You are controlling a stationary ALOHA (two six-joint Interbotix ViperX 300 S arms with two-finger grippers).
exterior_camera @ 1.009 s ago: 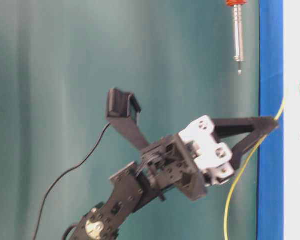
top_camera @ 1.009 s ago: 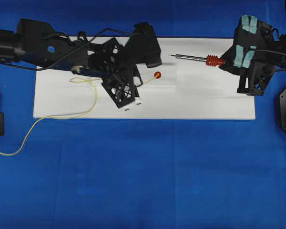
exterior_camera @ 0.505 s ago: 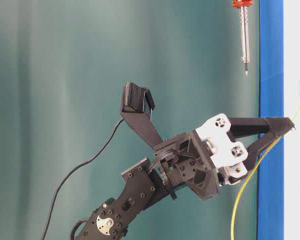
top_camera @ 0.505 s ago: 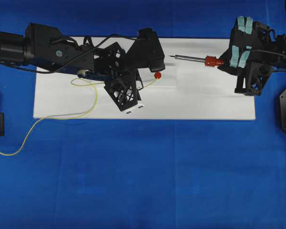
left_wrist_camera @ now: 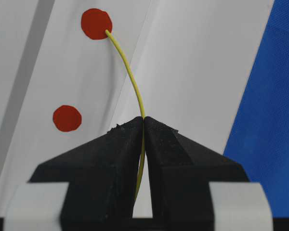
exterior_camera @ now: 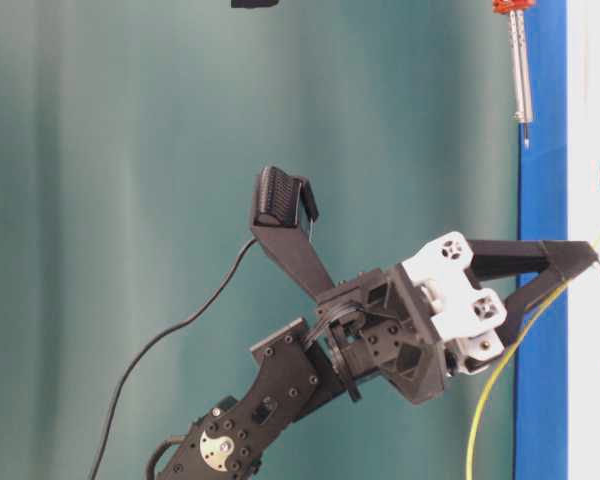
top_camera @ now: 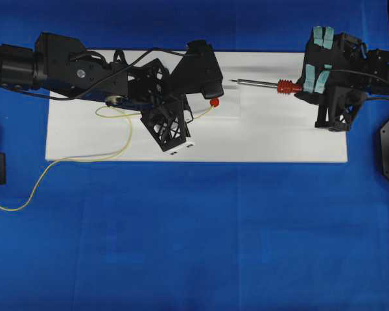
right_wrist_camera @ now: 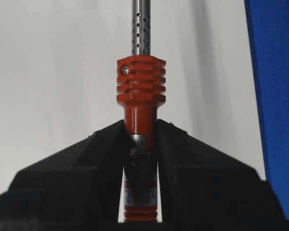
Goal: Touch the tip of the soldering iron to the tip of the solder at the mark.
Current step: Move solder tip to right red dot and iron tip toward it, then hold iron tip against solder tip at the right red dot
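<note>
Thin yellow solder (left_wrist_camera: 130,77) pinched between the left gripper's (left_wrist_camera: 143,120) matte black wedge fingers, curving up, tip on the upper red dot (left_wrist_camera: 96,23) of the white board (top_camera: 272,136). Slack trailing in loose loops across board and blue cloth (top_camera: 194,233). Iron (right_wrist_camera: 140,96), ribbed orange handle and perforated silver shaft, clamped in the right gripper (right_wrist_camera: 140,134), level above the board, dark tip near the dot, apart from it.
</note>
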